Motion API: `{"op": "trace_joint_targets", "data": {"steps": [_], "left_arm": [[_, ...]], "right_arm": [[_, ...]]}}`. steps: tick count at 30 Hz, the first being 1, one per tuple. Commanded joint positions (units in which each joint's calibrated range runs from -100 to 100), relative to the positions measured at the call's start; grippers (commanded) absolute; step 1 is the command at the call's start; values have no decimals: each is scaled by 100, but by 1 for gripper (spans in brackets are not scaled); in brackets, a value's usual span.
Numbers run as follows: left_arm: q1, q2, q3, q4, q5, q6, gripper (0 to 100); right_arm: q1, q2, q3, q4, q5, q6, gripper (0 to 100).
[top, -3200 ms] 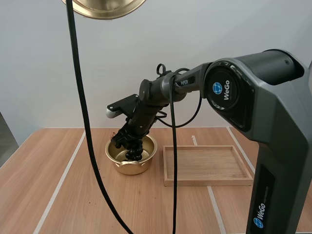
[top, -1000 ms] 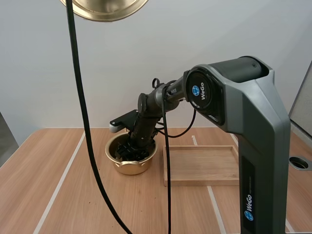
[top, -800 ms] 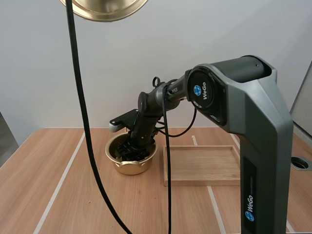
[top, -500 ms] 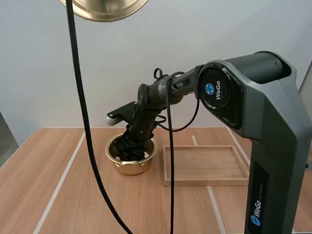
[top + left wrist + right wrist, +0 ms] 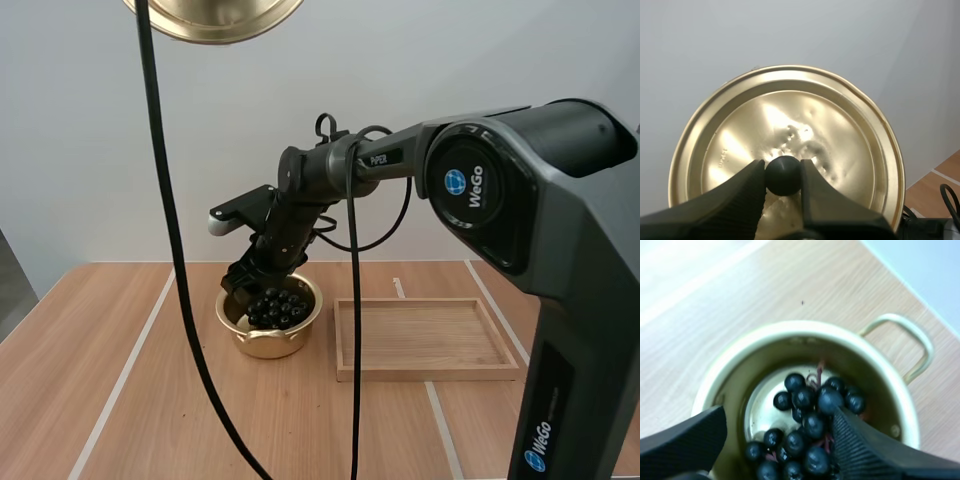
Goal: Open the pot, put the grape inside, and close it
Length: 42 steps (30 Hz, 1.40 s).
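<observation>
Closest in, my left gripper (image 5: 782, 174) is clamped on the round black knob (image 5: 782, 169) of the lid (image 5: 735, 145), one ribbed finger on each side. The lid is a shallow disc of gold-coloured metal, glossy, with a raised ring near the edge and a few small dents by the middle. It hangs high in the air, well clear of the table (image 5: 130, 400). Further out, my right gripper (image 5: 779, 415) hovers just over the pot (image 5: 262, 345) with its fingers (image 5: 865, 450) spread wide and nothing between them. The grapes (image 5: 807, 427) already lie at the bottom of the pot, a loose bunch of small dark, shiny berries on a thin reddish stem. The pot is low and round, the same gold metal as the lid, with a thin loop handle (image 5: 915, 340) on its side. It stands on pale wood-grain tabletop, just beside a flat wooden tray (image 5: 425, 372) with a low rim. The step in hand looks like clearing the right arm away so the lid can go on. That arm should rise straight up first, so the fingers neither catch the stem nor knock the light pot sideways, and then swing off toward the tray. The lid should come down level and centred on the rim, and the grip on the smooth knob should hold until it sits flat.
</observation>
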Motion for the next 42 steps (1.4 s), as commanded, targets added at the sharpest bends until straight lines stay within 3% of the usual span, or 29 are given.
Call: {"op": "trace_joint_targets", "data": {"steps": [1,16,22,25,32,42], "left_arm": [[-27,-42,-83,-131,-136,-70,0],[-27,-42,-83,0,82,-215,0],[-27,-42,-83,14,352,-256,0],[-27,-18,-83,14,574,-256,0],[-27,182,-67,3,774,-311,0],[-27,561,670,-59,783,-404,0]], "right_arm": [[5,-271,-190,-116,222,-6,100],[-29,-1660,-222,-1293,711,651,100],[-424,-2135,-222,-1293,1096,659,100],[-720,-2400,-222,-1270,1233,659,83],[-1386,-2954,-222,-1245,1474,659,0],[-2122,-3496,-110,-1142,1632,659,0]]}}
